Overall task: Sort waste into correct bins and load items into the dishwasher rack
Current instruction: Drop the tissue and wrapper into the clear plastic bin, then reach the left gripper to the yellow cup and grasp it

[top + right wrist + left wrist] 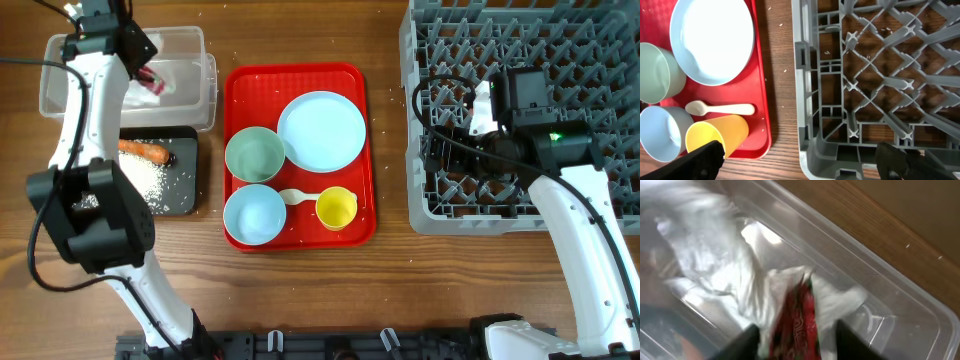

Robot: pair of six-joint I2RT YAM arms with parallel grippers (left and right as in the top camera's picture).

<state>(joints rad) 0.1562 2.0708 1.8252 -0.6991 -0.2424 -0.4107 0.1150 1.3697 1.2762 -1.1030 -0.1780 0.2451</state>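
My left gripper (pixel 796 342) is opening over the clear tub (pixel 192 48) at the back left. The red snack wrapper (pixel 801 315) is just being let go from its fingers, above the crumpled white napkin (pixel 715 265) in the tub. The carrot (pixel 143 151), rice (pixel 152 182) and brown lump (pixel 171 158) are in the black tray (pixel 188 203). The blue plate (pixel 321 131), green bowl (pixel 254 155), blue bowl (pixel 254 214), yellow cup (pixel 336 208) and white spoon (pixel 298 197) sit on the red tray (pixel 240 82). My right gripper (pixel 805 160) is open and empty over the left edge of the grey rack (pixel 600 60).
The rack (pixel 810 90) holds nothing that I can see. A strip of bare wood (pixel 782 75) with a few rice grains lies between it and the red tray. The yellow cup (pixel 715 135) stands upright next to the spoon (pixel 720 108).
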